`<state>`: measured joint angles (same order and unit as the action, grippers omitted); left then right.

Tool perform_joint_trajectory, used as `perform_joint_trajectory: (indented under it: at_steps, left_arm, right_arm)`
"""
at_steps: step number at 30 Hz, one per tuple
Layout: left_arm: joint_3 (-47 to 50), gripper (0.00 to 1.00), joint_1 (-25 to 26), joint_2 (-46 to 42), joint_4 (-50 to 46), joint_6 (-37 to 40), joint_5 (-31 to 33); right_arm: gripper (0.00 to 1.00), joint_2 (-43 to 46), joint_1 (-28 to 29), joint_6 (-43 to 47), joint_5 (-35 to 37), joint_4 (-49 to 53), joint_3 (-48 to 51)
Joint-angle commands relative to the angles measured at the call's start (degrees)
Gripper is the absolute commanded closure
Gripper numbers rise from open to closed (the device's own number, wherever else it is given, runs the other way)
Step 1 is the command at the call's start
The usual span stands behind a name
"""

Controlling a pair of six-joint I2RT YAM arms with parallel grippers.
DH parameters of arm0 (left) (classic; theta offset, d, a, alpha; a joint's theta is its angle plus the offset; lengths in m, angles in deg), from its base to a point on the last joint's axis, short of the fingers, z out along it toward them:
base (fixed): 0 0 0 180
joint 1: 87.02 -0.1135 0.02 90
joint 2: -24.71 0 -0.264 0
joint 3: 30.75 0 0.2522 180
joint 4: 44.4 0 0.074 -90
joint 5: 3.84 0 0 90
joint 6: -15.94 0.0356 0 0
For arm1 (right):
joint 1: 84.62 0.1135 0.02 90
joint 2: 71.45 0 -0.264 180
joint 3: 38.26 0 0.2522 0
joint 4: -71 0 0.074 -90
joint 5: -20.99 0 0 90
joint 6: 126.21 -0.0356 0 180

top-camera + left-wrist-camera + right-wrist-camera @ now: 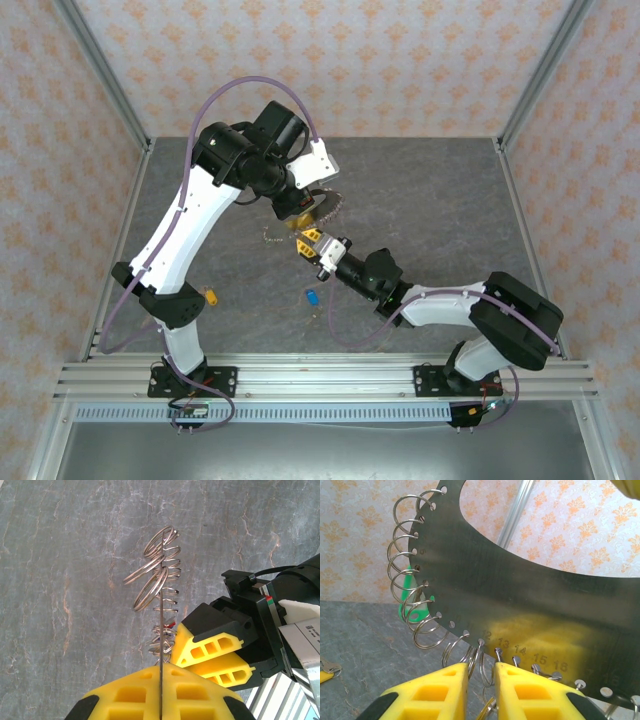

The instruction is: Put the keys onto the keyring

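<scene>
A: Any readable markings?

B: Yes. Numbers are stamped on the keyring [530, 595] along its hole row: 12, 13, 14, 15, 16. The 12 sits just above the finger gap of the right gripper [481, 680]. The rest run off to one side of it. Past 16 they're too faint.

A: Anything else?

B: White label [312, 628] on the right arm's wrist, beside the right gripper. Print too small to read.

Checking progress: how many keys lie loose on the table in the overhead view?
2. A yellow-orange key beside the left arm, a blue key mid-table near the right arm. More may be hidden beneath the arms.
</scene>
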<state>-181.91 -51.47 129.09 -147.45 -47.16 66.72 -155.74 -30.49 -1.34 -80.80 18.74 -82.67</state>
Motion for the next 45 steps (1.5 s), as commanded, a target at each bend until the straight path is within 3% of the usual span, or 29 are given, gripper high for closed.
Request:
perform_joint_trajectory:
  at_steps: [1,45]
  left_arm:
    - [0.2,1.00,0.4,-2.0,-0.5,-0.6,0.4]
    - [0.8,1.00,0.4,-2.2,-0.9,-0.7,-0.3]
  right_arm:
    - [0.79,0.4,0.3,1.0,0.0,-2.6,0.7]
    - [0.81,-2.6,0.3,0.4,1.0,-4.0,-1.7]
